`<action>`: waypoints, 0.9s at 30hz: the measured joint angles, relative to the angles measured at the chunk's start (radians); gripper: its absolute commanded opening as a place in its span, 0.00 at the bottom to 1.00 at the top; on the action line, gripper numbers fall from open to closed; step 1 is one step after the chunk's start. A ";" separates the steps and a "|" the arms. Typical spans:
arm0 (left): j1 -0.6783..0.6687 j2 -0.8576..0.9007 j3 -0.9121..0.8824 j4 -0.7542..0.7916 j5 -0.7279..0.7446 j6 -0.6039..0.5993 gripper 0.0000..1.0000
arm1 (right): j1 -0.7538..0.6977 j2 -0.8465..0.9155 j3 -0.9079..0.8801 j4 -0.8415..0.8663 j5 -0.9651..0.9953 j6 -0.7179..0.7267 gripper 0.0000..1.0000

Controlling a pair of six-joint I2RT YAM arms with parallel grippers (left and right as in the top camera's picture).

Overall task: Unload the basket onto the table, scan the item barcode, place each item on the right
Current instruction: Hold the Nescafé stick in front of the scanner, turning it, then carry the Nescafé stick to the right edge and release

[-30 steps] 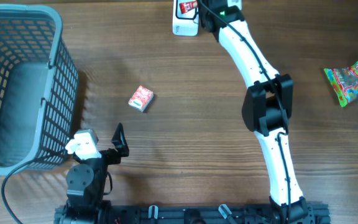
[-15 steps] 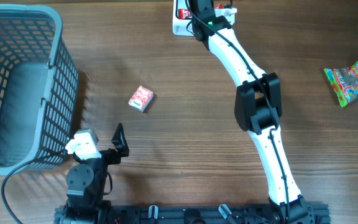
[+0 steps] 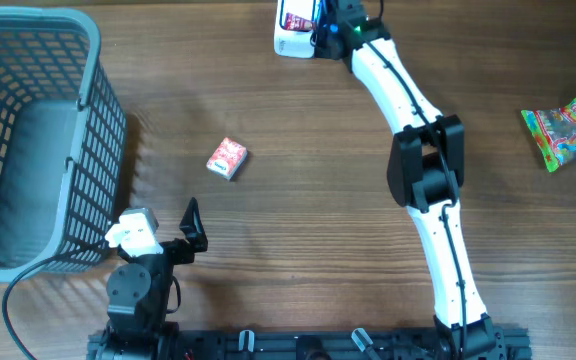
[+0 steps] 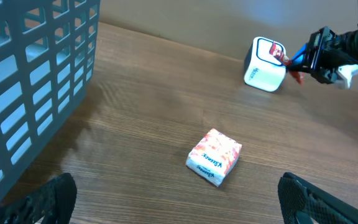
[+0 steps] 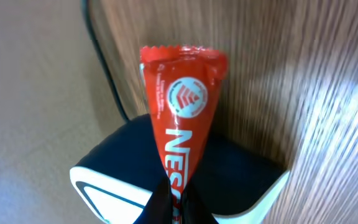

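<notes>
step: presenting item | right hand (image 5: 173, 206) clamped on red packet (image 5: 182, 118), held over scanner (image 3: 294, 40) at far bench (image 3: 308, 200) edge | barcode face unclear | next: release packet | left hand (image 3: 163, 235) apart, idle

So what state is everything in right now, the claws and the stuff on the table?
Right gripper: shut on red sachet.
Left gripper: open, empty.
Scanner: standing, sachet held at its window.
Small packet: lying loose, untouched.
Basket: upright.
Candy bag: lying flat.
</notes>
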 measured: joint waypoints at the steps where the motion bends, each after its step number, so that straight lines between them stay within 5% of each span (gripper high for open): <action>1: 0.000 0.000 0.000 0.000 0.000 0.000 1.00 | 0.000 0.000 0.000 0.016 -0.024 0.021 0.05; 5: 0.000 0.000 0.000 0.000 0.000 0.000 1.00 | 0.038 0.000 0.001 -0.009 -0.086 0.070 0.05; 10: 0.000 0.000 0.000 0.000 0.000 0.000 1.00 | 0.017 -0.030 -0.002 -0.438 0.109 0.071 0.05; 14: 0.000 0.000 0.000 0.000 0.000 0.000 1.00 | -0.053 -0.261 -0.006 -0.744 0.342 0.049 0.05; 17: 0.000 0.000 0.000 0.000 0.000 0.000 1.00 | -0.113 -0.359 0.002 -1.005 0.506 -0.093 0.05; 21: 0.000 0.000 0.000 0.000 0.000 0.000 1.00 | -0.320 -0.336 -0.068 -0.974 0.647 -0.422 0.05; 22: 0.000 0.000 0.000 0.000 0.000 0.000 1.00 | -0.404 -0.306 -0.114 -0.919 0.665 -0.529 0.13; 23: 0.000 0.000 0.000 0.000 0.000 0.000 1.00 | -0.466 -0.281 -0.146 -0.873 0.665 -0.605 0.43; 24: 0.000 0.000 0.000 0.000 0.000 0.000 1.00 | -0.520 -0.254 -0.163 -0.839 0.652 -0.676 0.96; 27: 0.000 0.000 0.000 0.000 0.000 0.000 1.00 | -0.678 -0.213 -0.179 -0.735 0.480 -0.952 0.99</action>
